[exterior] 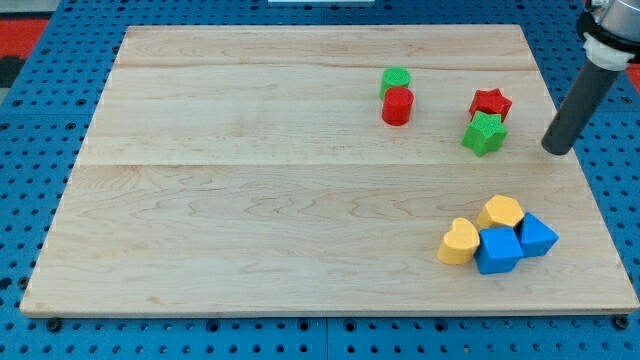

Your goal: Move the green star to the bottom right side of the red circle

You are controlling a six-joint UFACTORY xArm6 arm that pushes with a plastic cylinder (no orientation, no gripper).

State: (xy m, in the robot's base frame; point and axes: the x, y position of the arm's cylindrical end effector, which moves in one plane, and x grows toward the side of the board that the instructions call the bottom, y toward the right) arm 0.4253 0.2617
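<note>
A pale wooden board (300, 200) fills the frame above a blue pegboard (30, 150). At the view's right edge stands the dark rod, my tip (557, 151) resting bare and touching no block, just right of the green star (484, 133). That star sits against the red star (490, 103) above it, well right of the red circle (397, 106), which touches a green circle (396, 79). Lower right, a yellow heart, a yellow hexagon and two blue blocks (498, 250) (537, 236) cluster together.

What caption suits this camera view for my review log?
My tip sits right of the green star, which touches the red star; the red circle lies further left.
</note>
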